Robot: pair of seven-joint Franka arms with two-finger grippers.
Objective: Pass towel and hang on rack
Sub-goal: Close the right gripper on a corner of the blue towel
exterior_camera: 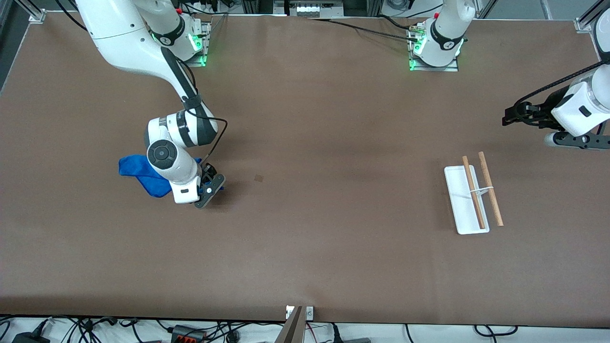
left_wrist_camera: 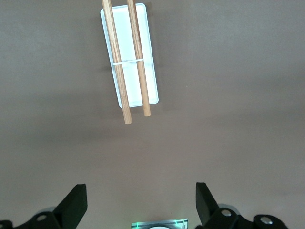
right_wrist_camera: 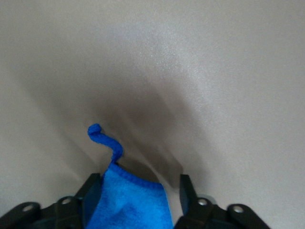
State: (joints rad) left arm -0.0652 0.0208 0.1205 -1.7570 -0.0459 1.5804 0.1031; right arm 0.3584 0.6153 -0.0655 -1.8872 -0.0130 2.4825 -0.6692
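The royal-blue towel [exterior_camera: 137, 172] lies on the table toward the right arm's end, partly hidden under the right arm's wrist. My right gripper [exterior_camera: 206, 173] is low over its corner. In the right wrist view the right gripper [right_wrist_camera: 138, 185] is open. The towel [right_wrist_camera: 128, 202] lies between the fingers, touching one, with its loop [right_wrist_camera: 102, 138] sticking out past them. The rack [exterior_camera: 466, 209] stands toward the left arm's end, its two wooden rods [exterior_camera: 490, 188] over the white tray. My left gripper [exterior_camera: 509, 116] waits open and empty in the air. The left wrist view shows the left gripper [left_wrist_camera: 141, 202] and the rack [left_wrist_camera: 150, 62].
The brown table [exterior_camera: 305, 143] carries a small dark mark [exterior_camera: 259, 178] near the right gripper. A metal post [exterior_camera: 293, 326] stands at the table's edge nearest the front camera.
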